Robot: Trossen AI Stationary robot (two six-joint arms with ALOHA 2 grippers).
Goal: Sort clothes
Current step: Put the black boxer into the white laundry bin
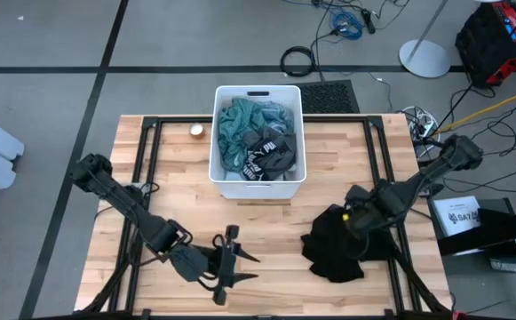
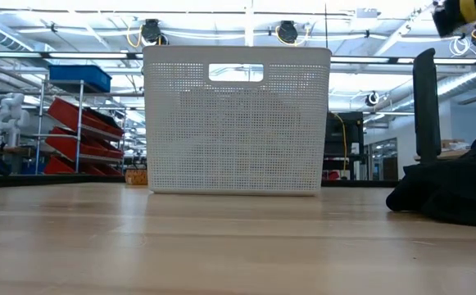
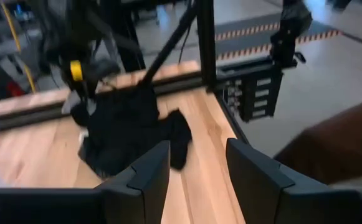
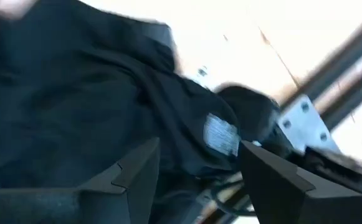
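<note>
A white perforated bin (image 1: 258, 182) stands at the table's far middle. It holds teal cloth (image 1: 240, 124) and a black piece with white print (image 1: 271, 151). A black garment (image 1: 333, 249) lies crumpled on the table's right half, with a white label (image 4: 221, 134) showing. My right gripper (image 1: 357, 220) hangs open over the garment's far part, fingers pointing down; it also shows in the right wrist view (image 4: 199, 155). My left gripper (image 1: 247, 268) is open and holds nothing near the front middle. It points almost level toward the garment (image 3: 128, 130) in the left wrist view (image 3: 196, 155). My right gripper stands over the black garment (image 2: 459, 192) from above, one dark finger (image 2: 424, 106) reaching down to the heap. Whether its fingertips touch the cloth I cannot tell.
A small pale round object (image 1: 197, 132) lies left of the bin. Black frame rails (image 1: 151, 124) run along the table's edges. Bare wood (image 1: 275, 231) lies between the two grippers, in front of the bin.
</note>
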